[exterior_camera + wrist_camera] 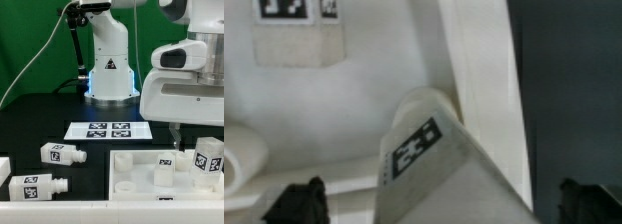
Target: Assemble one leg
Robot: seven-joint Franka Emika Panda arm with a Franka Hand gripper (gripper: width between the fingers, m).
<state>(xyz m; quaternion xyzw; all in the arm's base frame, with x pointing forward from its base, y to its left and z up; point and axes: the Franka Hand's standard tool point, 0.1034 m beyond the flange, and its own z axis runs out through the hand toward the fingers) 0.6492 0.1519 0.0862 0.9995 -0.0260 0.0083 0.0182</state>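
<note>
Tool [441, 203] (jaws wide) hangs above leg [434, 150] beside panel rim [482, 80].

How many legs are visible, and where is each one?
4. On the table at the exterior view's left: the rear left leg and the front left leg. At the panel on its right: the middle leg and the far right leg. The arm may hide more.

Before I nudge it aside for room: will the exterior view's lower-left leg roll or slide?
The leg looks moulded plastic, probably stiff. Flat tagged faces suggest sliding, not rolling. Lying down, it likely won't tip.
</note>
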